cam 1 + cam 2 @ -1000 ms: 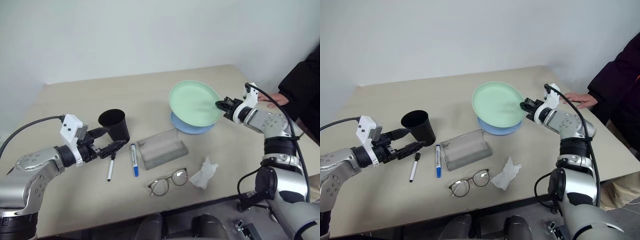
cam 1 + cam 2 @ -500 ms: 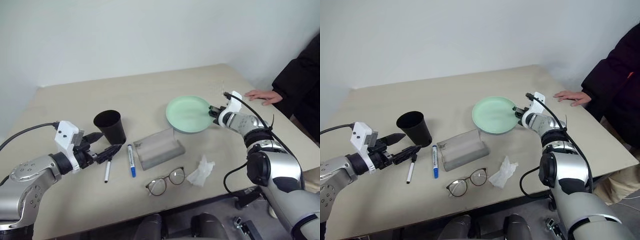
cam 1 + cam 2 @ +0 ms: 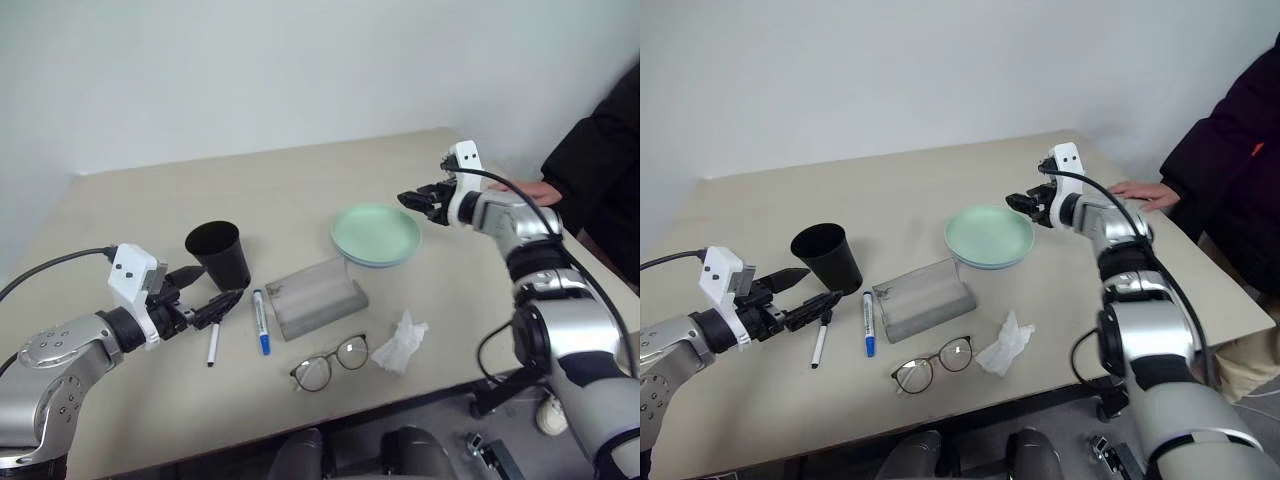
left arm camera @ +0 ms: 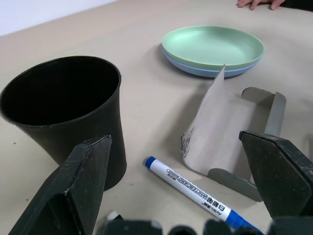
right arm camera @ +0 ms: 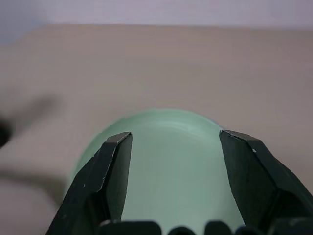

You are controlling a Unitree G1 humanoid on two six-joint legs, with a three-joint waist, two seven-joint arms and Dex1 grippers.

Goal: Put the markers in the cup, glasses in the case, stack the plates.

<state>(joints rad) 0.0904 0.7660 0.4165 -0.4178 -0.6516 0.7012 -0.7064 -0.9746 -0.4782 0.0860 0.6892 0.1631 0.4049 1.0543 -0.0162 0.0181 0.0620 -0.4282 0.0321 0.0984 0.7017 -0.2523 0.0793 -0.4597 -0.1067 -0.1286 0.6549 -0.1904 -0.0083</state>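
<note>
Beige tabletop [image 3: 300, 180], plain and matte. Toward its right side lies a blue plate [image 4: 195, 68] with a mint green plate [image 3: 375, 232] stacked on it. A black cup [image 3: 220, 255] stands upright toward the left side. Near the middle, a grey glasses case [image 3: 315, 297] rests with its lid up. Between cup and case lie two markers, a black-capped one [image 3: 213, 343] and a blue-capped one [image 3: 260, 320]. Near the front edge lie the glasses [image 3: 330, 363] and, just beside them, a crumpled white tissue [image 3: 400, 342]. A person's hand [image 3: 530, 187] rests at the right edge.

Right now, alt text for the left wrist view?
Open left gripper faces a tall matte black cup, a blue-capped white marker lying flat and an open grey felt case; behind, a mint plate sits stacked on a blue plate.
</note>
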